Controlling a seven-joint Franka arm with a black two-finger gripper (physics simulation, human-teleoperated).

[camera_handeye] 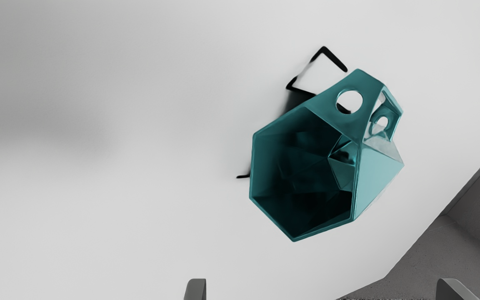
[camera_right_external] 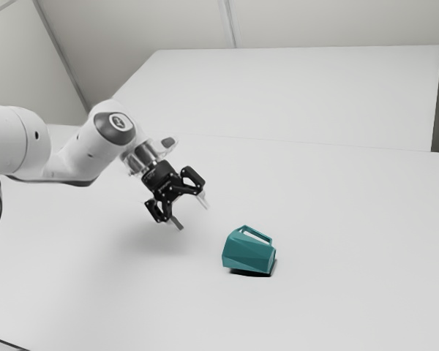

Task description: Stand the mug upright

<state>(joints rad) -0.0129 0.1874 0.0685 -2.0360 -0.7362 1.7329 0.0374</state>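
Note:
The gripper (camera_right_external: pixel 192 213) hangs above the table in the exterior view, on the exterior view's left of the teal mug (camera_right_external: pixel 249 252) and apart from it. The mug lies on its side with its handle pointing up. In the wrist view the mug (camera_handeye: pixel 377 179) turns its open mouth toward the hand, its dark inside showing. The fingertips of the gripper (camera_handeye: pixel 321 289) stand wide apart at the bottom edge, with nothing held between them.
The white table (camera_right_external: pixel 336 219) stretches around the mug. A table edge shows in the wrist view, with grey floor (camera_handeye: pixel 444 254) beyond it. A large pale panel (camera_right_external: pixel 300 91) stands behind the table in the exterior view.

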